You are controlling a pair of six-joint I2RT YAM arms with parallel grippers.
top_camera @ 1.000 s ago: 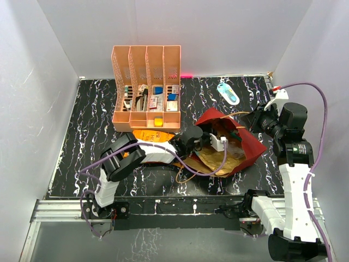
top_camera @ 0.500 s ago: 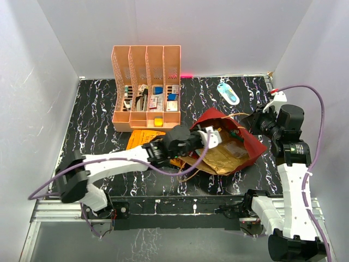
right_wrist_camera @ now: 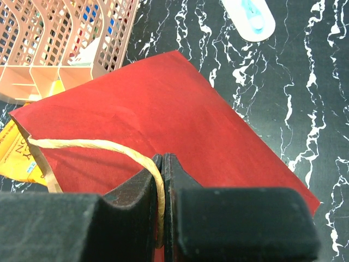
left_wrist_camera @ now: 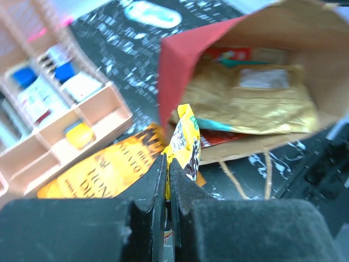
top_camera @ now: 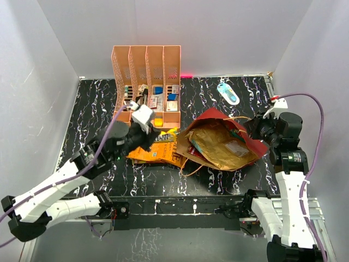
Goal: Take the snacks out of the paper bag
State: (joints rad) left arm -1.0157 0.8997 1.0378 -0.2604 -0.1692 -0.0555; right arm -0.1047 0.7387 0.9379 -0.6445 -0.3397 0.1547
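The dark red paper bag [top_camera: 251, 143] lies on its side, its brown mouth open to the left. A mustard-gold chip bag [top_camera: 218, 143] lies inside, with a red packet [top_camera: 192, 151] at the mouth. In the left wrist view the gold bag [left_wrist_camera: 256, 103] has a red chip bag [left_wrist_camera: 234, 53] and a teal edge behind it. My left gripper [top_camera: 154, 140] is outside the bag, shut on a small yellow packet [left_wrist_camera: 184, 134] above the flat orange packet [top_camera: 152, 154]. My right gripper [right_wrist_camera: 163, 159] is shut on the bag's loop handle [right_wrist_camera: 92, 145] over the red side [right_wrist_camera: 174, 98].
The peach slotted organiser [top_camera: 146, 65] stands at the back left, close behind my left gripper. A light-blue-and-white oval packet [top_camera: 228, 93] lies at the back right. White walls close in the black marbled table [top_camera: 92, 109].
My left gripper has drawn back left out of the bag's mouth with the yellow packet. The bag now lies flatter and wider open. The right gripper has kept its hold on the handle.
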